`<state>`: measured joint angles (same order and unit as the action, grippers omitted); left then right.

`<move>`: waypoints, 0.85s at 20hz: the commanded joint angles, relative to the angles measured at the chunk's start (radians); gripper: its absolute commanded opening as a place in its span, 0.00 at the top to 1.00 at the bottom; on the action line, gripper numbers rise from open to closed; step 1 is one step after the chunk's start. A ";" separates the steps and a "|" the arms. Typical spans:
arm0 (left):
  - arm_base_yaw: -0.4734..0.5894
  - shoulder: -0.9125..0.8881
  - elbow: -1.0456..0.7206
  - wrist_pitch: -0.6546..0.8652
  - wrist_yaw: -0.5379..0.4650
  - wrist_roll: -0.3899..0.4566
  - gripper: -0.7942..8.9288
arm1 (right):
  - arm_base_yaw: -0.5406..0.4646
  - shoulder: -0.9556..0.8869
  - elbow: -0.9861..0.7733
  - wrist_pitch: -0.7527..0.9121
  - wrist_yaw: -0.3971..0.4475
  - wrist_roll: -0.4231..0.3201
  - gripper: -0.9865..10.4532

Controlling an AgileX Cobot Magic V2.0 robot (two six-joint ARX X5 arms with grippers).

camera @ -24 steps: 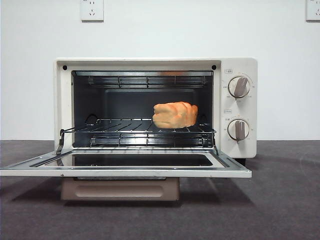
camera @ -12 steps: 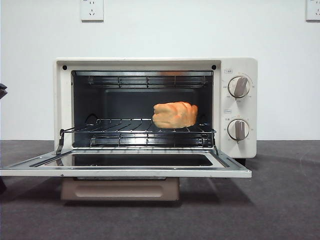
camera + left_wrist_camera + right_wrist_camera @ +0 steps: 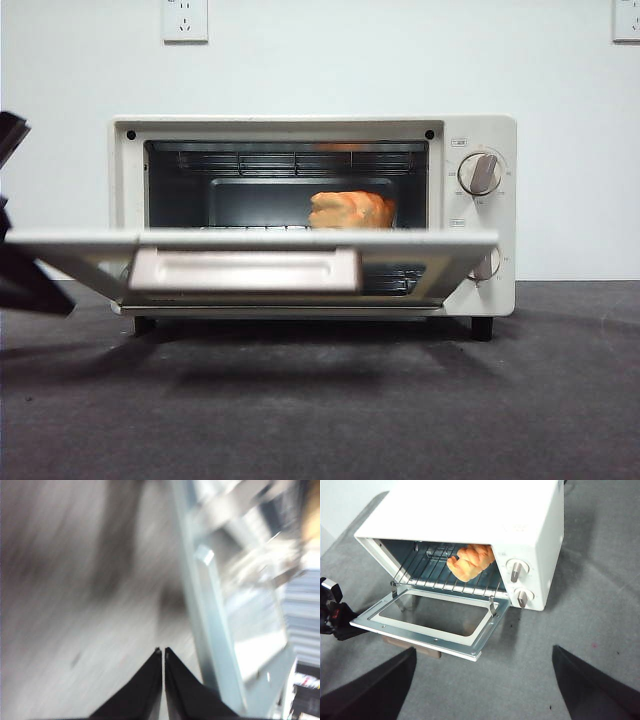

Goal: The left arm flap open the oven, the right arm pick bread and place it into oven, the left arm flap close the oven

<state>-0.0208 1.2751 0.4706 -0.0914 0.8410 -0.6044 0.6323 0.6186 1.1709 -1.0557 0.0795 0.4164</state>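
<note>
The cream-white oven point(image 3: 480, 130) stands in the middle of the front view. Its glass door point(image 3: 430, 262) hangs half raised, with the beige handle point(image 3: 245, 270) facing me. The golden bread point(image 3: 350, 210) lies on the wire rack inside, towards the knob side. It also shows in the right wrist view point(image 3: 470, 562). My left gripper point(image 3: 163, 652) is shut and empty, and sits at the door's left edge point(image 3: 25, 280), low beside and under it. Its own view is blurred. My right gripper point(image 3: 484, 649) is open and empty, high above the oven point(image 3: 485, 510).
Two beige knobs point(image 3: 480, 173) sit on the oven's right panel. Two wall sockets point(image 3: 184, 18) are on the white wall behind. The dark grey tabletop point(image 3: 400, 410) spreads in front of the oven.
The door has swung up from lying flat to half raised. The left gripper has come in from the left edge, under the door's side. The bread has not moved.
</note>
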 commanded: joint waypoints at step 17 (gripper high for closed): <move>-0.006 0.004 0.151 0.522 0.011 -0.470 0.90 | 0.005 0.006 0.021 0.023 0.000 -0.069 0.53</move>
<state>-0.0246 1.2739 0.6025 0.4244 0.8299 -1.0836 0.6323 0.6186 1.1709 -1.0424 0.0792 0.3637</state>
